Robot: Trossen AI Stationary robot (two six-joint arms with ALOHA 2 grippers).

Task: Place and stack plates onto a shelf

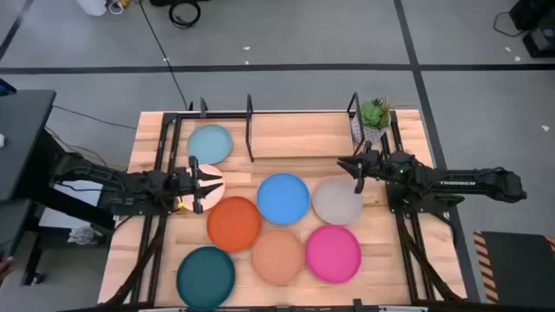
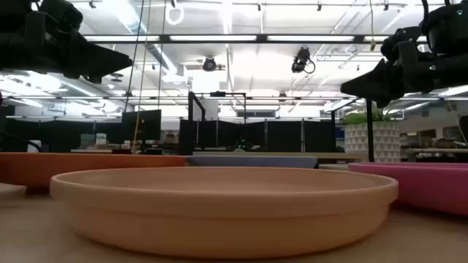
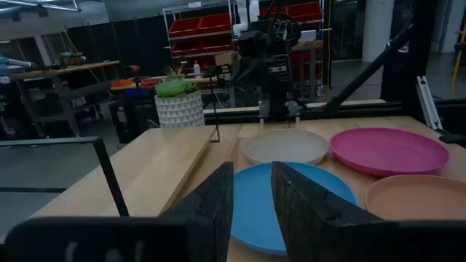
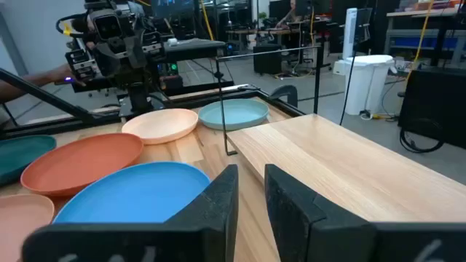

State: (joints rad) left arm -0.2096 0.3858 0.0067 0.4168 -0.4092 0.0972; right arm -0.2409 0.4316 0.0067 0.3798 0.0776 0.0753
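Several round plates lie flat on the table: light blue [image 1: 209, 143] beside the raised wooden board of the shelf, pale peach [image 1: 211, 183], orange [image 1: 233, 221], blue [image 1: 283, 198], grey [image 1: 336, 201], peach [image 1: 277, 256], pink [image 1: 333, 252] and teal [image 1: 206, 276]. The shelf's black rods [image 1: 250, 130] stand upright at the far side. My left gripper [image 1: 201, 184] hovers over the pale peach plate, its fingers a narrow gap apart [image 3: 253, 175]. My right gripper [image 1: 345, 165] hovers beyond the grey plate's far edge, also narrowly open [image 4: 251, 178]. Both arms hang high in the low view.
A potted green plant [image 1: 375, 113] stands at the far right end of the shelf, just beyond my right gripper. Black frame rails [image 1: 408, 243] run along both sides of the table. The middle of the wooden shelf board [image 1: 303, 134] is bare.
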